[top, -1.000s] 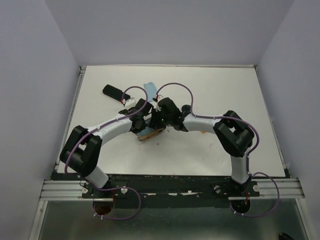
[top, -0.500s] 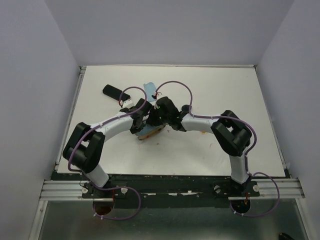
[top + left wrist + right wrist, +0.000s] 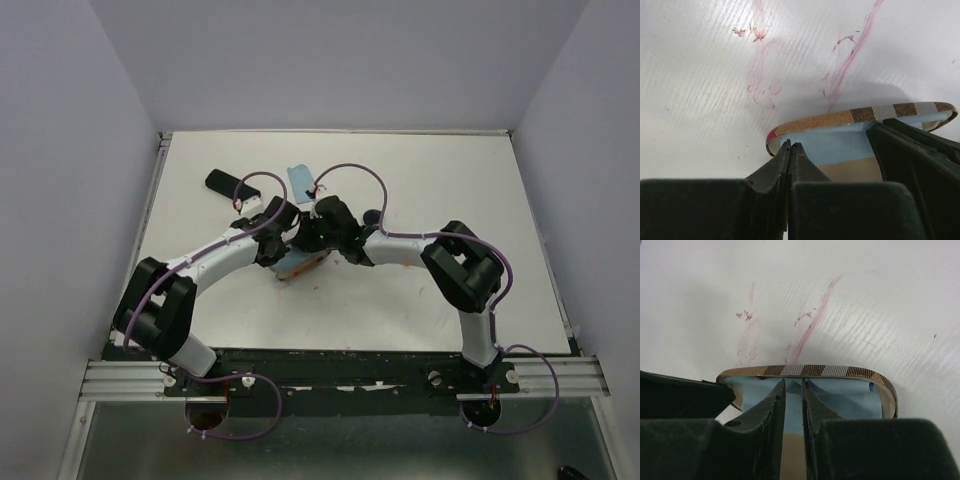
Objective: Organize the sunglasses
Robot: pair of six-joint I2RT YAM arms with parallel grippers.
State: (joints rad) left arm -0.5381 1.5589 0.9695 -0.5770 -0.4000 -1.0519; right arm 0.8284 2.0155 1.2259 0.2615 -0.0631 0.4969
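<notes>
— Where are the sunglasses?
— I can make out a dark lens just right of the right gripper. The open plaid case (image 3: 840,119) shows, right at both sets of fingertips.
— And the jaws?
— The left gripper (image 3: 790,146) is pinched together at the case rim. The right gripper (image 3: 793,386) leaves a slit over the blue lining (image 3: 840,392); I can't tell if it grips anything.
</notes>
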